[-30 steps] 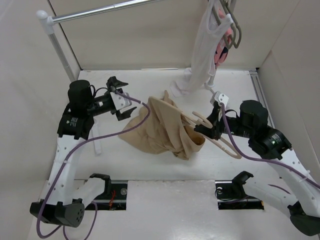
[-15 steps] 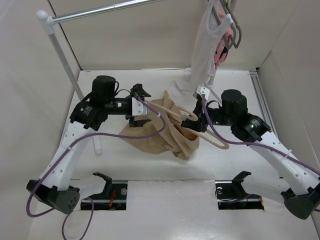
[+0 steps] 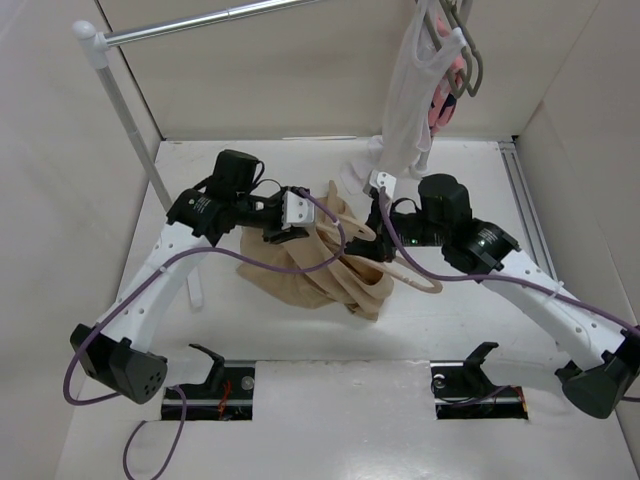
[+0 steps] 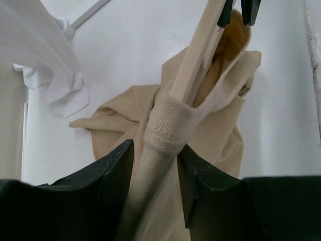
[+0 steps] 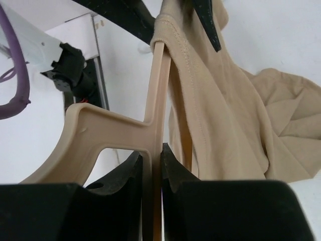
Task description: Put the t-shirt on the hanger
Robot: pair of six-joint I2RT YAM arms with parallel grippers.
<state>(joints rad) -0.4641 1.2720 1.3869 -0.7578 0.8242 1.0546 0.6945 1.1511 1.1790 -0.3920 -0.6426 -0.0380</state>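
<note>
**Desk:** What does your left arm have?

**Operator:** My left gripper (image 3: 288,222) is clamped on the t-shirt (image 3: 300,270). On its wrist camera I see the ribbed neckband pinched between the two fingers (image 4: 118,165), with the jaws narrow on the cloth.

**Desk:** Where is the shirt?

**Operator:** It is bunched in a heap on the table (image 3: 300,400), between my two arms, with its neck end drawn up toward the grippers. One arm of the hanger (image 3: 415,280) runs into the neck opening. The other arm sticks out of the cloth on the right.

**Desk:** And the right arm?

**Operator:** My right gripper (image 3: 380,225) holds the hanger, with its fingers closed tight on a thin bar of it. At the back right I see a white top (image 3: 405,100) hanging down toward the table.
</note>
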